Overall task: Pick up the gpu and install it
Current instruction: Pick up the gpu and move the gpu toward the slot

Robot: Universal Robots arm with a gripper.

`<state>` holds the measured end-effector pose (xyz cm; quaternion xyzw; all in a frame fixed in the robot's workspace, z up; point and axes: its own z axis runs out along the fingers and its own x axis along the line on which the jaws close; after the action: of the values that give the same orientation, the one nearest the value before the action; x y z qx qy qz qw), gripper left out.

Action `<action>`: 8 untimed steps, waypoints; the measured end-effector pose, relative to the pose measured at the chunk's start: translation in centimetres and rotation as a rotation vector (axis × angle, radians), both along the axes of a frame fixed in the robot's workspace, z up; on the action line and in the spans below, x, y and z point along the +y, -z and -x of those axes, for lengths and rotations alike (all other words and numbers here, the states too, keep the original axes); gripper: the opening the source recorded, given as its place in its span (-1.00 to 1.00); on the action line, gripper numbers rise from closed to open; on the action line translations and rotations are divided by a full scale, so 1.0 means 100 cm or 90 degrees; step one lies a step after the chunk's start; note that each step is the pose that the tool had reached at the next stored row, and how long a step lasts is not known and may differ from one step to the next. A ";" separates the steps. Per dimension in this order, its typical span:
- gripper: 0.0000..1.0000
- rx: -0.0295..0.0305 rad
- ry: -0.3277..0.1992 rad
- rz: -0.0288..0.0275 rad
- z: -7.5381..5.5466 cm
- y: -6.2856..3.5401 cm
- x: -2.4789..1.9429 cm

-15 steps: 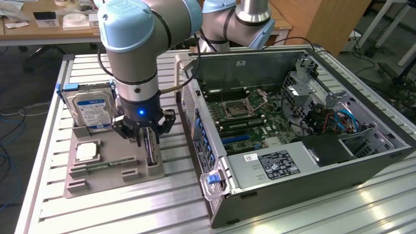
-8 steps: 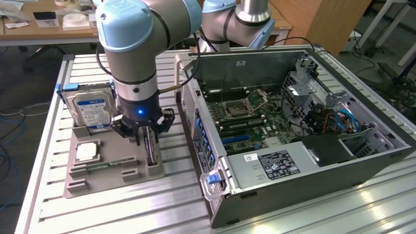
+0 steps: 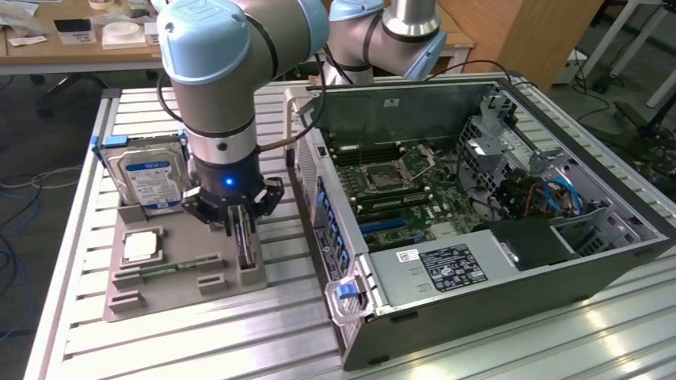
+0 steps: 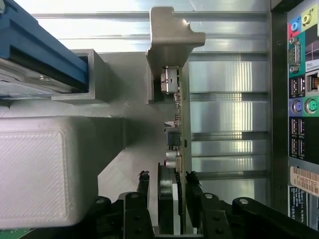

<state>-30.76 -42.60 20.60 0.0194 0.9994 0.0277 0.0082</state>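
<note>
One step under way, nothing installed. From the exterior view's left: hard drive (image 3: 148, 178) at the tray's (image 3: 158, 299) far edge; gpu (image 3: 249, 255) upright, edge-on, in the slot on the tray's edge nearest the computer case (image 3: 476, 310), unlifted; gripper (image 4: 167, 180) straddling it, fingers (image 4: 143, 181) spread, not clamped; computer case lying open.
</note>
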 end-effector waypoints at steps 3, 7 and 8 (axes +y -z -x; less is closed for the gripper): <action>-0.16 -0.0001 0.000 -0.0002 0.000 0.0000 -0.0008; -0.16 0.0000 0.000 -0.0029 0.000 0.0000 -0.0026; -0.16 -0.0001 0.000 -0.0030 0.000 0.0000 -0.0026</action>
<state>-30.81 -42.86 20.60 0.0192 0.9993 0.0301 0.0082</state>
